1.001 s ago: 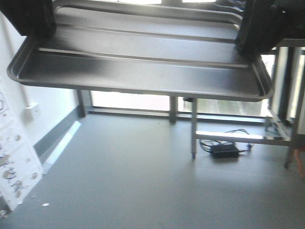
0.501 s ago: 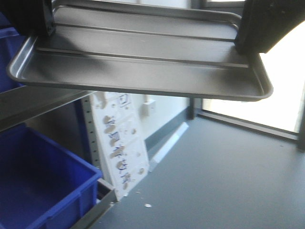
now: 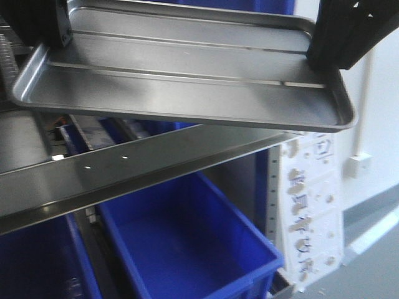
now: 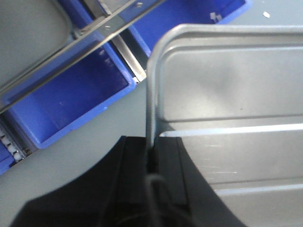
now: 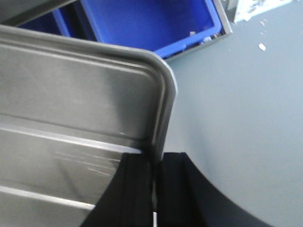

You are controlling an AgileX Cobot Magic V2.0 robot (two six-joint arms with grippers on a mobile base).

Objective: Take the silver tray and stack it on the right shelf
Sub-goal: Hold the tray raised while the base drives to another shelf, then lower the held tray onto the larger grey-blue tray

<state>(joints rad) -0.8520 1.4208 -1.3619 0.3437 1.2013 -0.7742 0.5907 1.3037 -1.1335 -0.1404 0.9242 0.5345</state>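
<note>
Both grippers hold the silver tray (image 3: 187,81) up in the air, nearly level, its two long ridges showing. At the tray's left short rim my left gripper (image 3: 45,28) is shut, and the left wrist view shows its jaws (image 4: 150,158) pinching that rim of the tray (image 4: 227,94). My right gripper (image 3: 340,34) is shut on the opposite rim, its jaws (image 5: 155,172) clamping the edge of the tray (image 5: 71,94). Just below the tray slants the wide brushed-steel front bar of the shelf (image 3: 124,171), with two small rivets. That bar of the shelf (image 4: 109,29) also runs across the left wrist view.
Blue plastic bins (image 3: 187,243) sit under the shelf bar, and one bin (image 4: 71,94) shows beneath the left gripper. A white perforated panel (image 3: 308,212) leans against the wall on the right, with a wall socket (image 3: 360,166) beside it. Grey floor (image 5: 236,94) lies to the right.
The view has swung left, from the window and open floor past the white panel to the shelf with blue bins. The tray stays gripped at both ends, unchanged in my hold.
</note>
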